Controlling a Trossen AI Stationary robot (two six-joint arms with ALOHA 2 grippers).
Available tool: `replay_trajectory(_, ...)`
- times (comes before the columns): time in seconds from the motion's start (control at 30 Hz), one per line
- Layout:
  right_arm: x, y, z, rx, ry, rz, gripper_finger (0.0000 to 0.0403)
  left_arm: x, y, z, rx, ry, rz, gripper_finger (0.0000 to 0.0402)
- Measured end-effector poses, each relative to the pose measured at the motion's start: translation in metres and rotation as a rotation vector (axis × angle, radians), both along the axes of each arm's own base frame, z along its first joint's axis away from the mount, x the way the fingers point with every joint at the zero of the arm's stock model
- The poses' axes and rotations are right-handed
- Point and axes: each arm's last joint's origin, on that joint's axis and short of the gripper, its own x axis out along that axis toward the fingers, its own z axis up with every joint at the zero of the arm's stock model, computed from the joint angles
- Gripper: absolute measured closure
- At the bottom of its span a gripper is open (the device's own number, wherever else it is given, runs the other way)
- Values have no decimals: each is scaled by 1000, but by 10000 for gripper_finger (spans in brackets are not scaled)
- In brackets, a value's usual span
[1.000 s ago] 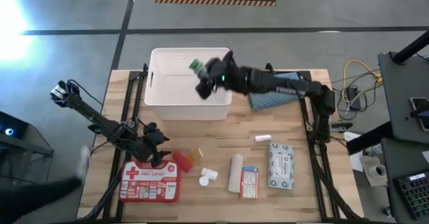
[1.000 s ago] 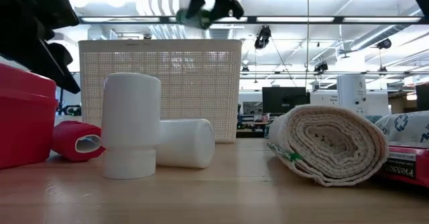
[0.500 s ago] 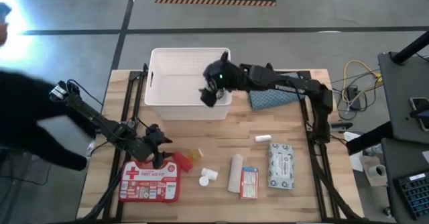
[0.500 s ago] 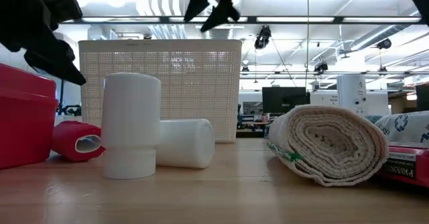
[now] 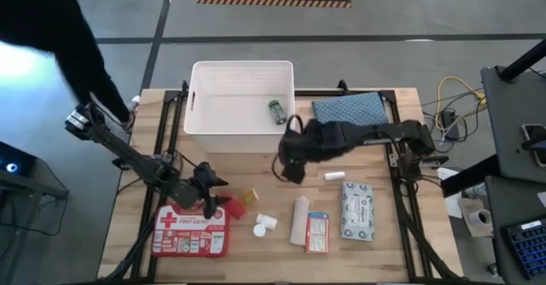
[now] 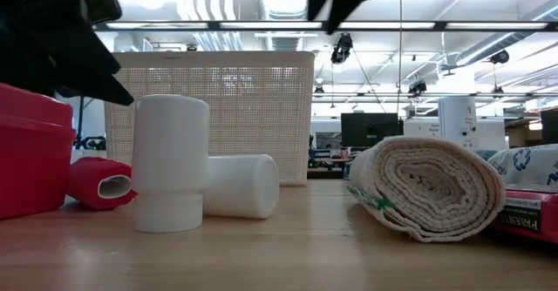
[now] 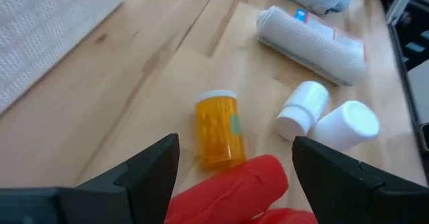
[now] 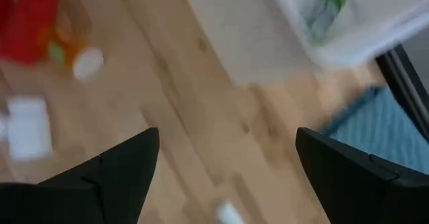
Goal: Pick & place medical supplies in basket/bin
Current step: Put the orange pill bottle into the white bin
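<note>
The right gripper (image 5: 290, 159) was held wide open and empty above the bare table, just in front of the white bin (image 5: 203, 125) — a green-capped bottle (image 5: 276, 110) lay inside it, near the corner. The left gripper (image 5: 223, 193) was spread open beside an orange vial (image 7: 218, 128) and a red roll (image 7: 231, 192) — nothing gripped

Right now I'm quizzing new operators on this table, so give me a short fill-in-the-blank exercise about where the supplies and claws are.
1. The green-capped vial lies inside the white ____.
2. The right claw, outside the bin, holds ____.
3. The orange bottle lies on its ____.
4. The left claw hovers beside the red first-aid ____.

Missing words: bin; nothing; side; case
</note>
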Motion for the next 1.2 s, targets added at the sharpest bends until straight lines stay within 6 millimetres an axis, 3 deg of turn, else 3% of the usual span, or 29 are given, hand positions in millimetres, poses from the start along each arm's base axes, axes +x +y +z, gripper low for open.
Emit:
replay_trajectory(0.27, -37, 49, -23, -72, 213, -5, 62, 52, -27, -2, 67, 103, 22, 133)
replay_trajectory(0.4, -59, 73, -28, -62, 188, -47, 62, 78, -37, -8, 171, 316, 34, 133)
replay_trajectory(0.57, -90, 101, -35, -61, 135, -106, 62, 107, -36, -10, 162, 580, 85, 133)
replay_trajectory(0.73, -121, 121, -42, -55, 58, -193, 62, 132, -37, -5, 156, 585, 71, 133)
replay_trajectory(0.93, -146, 140, -49, -41, -25, -260, 62, 137, -28, -5, 118, 600, 103, 133)
replay_trajectory(1.2, -156, 150, -61, -38, -45, -291, 62, 140, -14, -13, 51, 668, 68, 133)
